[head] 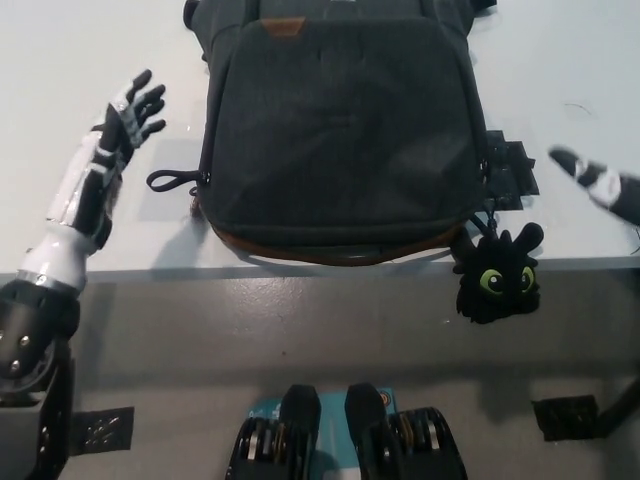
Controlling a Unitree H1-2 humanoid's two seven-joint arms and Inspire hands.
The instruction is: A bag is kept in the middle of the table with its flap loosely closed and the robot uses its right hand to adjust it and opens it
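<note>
white table [90, 60] carries a dark bag [340, 130], possibly overhanging.

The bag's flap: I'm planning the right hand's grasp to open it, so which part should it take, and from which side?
Probably the flap's lower edge, near the table's front edge, where it curves loose above the brown base. Come from the robot's right, where the right hand hovers, avoiding the dangling black plush toy.

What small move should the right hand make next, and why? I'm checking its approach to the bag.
Probably move the right hand inward toward the backpack. It hangs over the table at the picture's right edge, clear of the backpack, whose flap lies closed. The left hand hovers open beside the backpack.
</note>
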